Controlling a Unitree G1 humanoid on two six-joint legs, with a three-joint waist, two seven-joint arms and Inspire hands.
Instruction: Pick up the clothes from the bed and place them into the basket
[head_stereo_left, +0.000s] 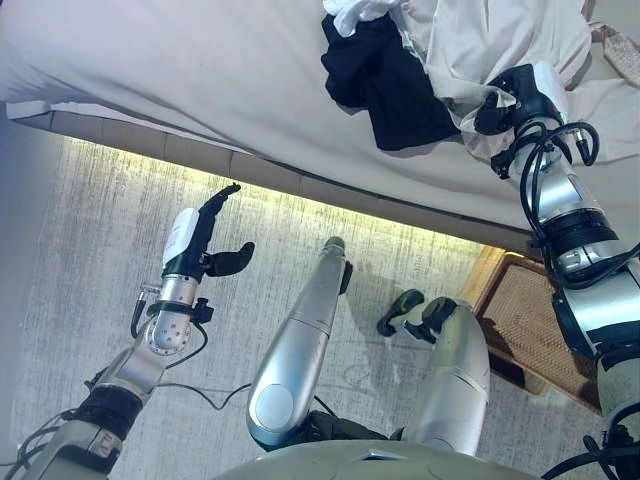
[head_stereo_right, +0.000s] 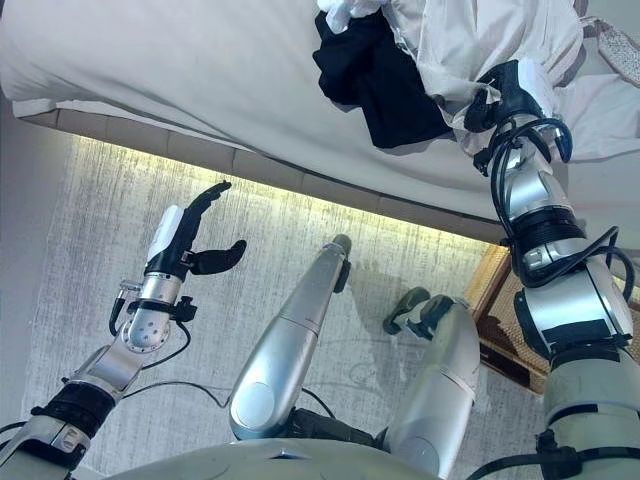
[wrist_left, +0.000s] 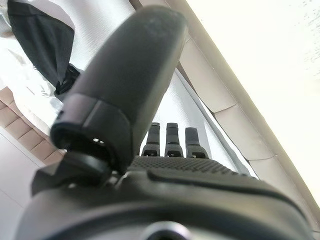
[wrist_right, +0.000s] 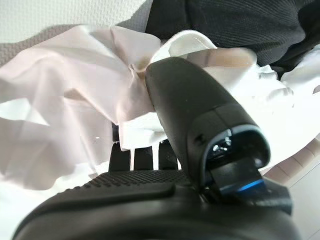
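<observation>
Three garments lie heaped together at the far right of the bed (head_stereo_left: 200, 70): one pale beige garment (head_stereo_left: 480, 50), one black garment (head_stereo_left: 385, 80) and one small white piece (head_stereo_left: 355, 12) at the top of the heap. The black garment lies just left of the beige one, touching it, its long axis running from the far edge of the picture toward the near edge of the bed and slanting a little to the right. The beige garment is crumpled, so no clear direction can be read from it. The right hand (head_stereo_left: 520, 100) rests on the near right part of the beige garment; in its wrist view the thumb (wrist_right: 185, 100) lies over a fold of the cloth and the fingers (wrist_right: 142, 157) are buried beneath it, so whether they have closed on the cloth cannot be told. The black garment is just beyond and to the left of this hand. The left hand (head_stereo_left: 195, 245) hangs above the floor (head_stereo_left: 100, 260), well apart from the clothes and short of the bed's near edge, with fingers straight, thumb spread wide, and nothing in it. One woven basket (head_stereo_left: 530, 320) stands on the floor at the right, beside the bed's edge and below the right arm.
</observation>
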